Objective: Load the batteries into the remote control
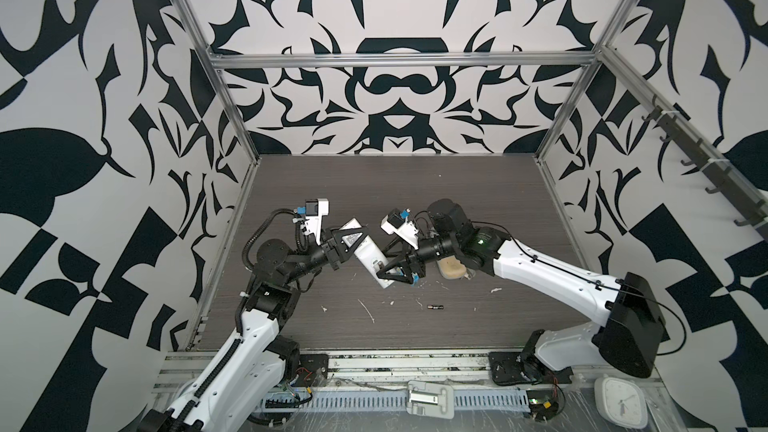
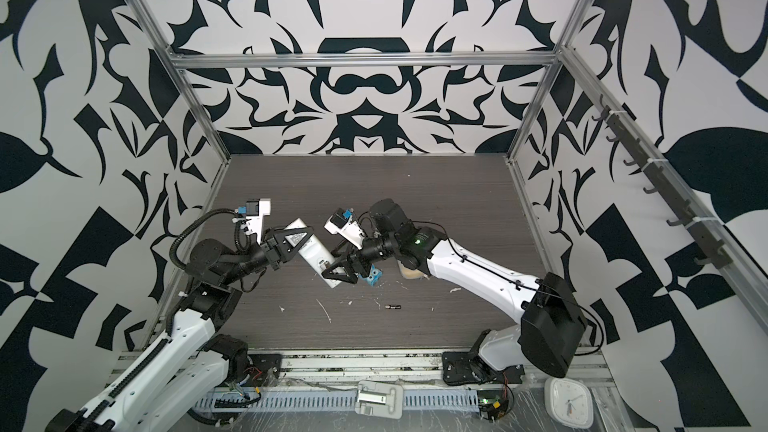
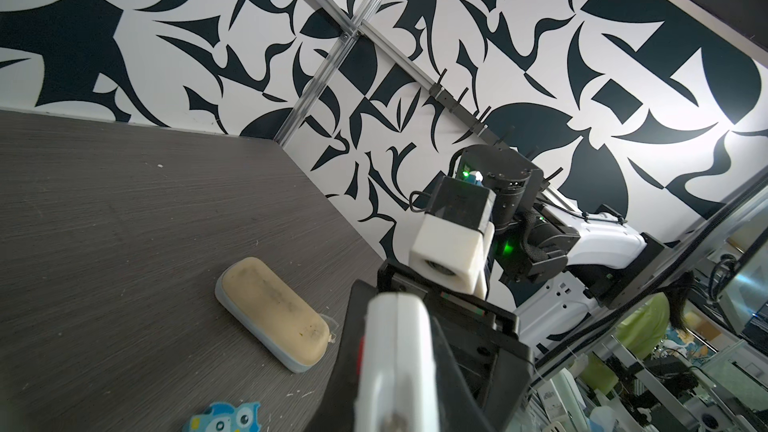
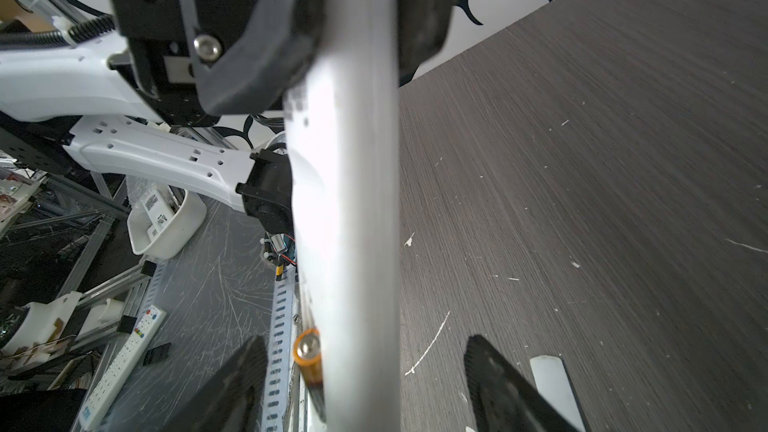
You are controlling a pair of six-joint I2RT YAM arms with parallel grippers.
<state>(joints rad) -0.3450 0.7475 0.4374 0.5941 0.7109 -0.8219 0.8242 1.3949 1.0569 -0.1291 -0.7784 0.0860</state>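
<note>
Now my left fingers (image 1: 352, 238) clamp the remote control (image 1: 370, 259) aloft; right fingers (image 4: 490, 380) stand wide around its lower end, one battery (image 4: 308, 361) seemingly seated there. Next I'd close my right fingers again at that end to work on the battery.

**Left gripper clamped, right jaws spread**

The black parallel left gripper (image 1: 352, 239) is closed across the far half of the long slim white rectangular remote control (image 1: 370, 257) and holds it slanted. The white-and-black left arm (image 1: 249, 334) is bent sharply at the elbow, on the remote's left. The black parallel right gripper (image 1: 384, 274) straddles the remote's near end. In the right wrist view its 2 fingers (image 4: 245, 371) stand apart on either side, neither touching. The white right arm (image 1: 552, 272) extends low from the remote's right.
</note>
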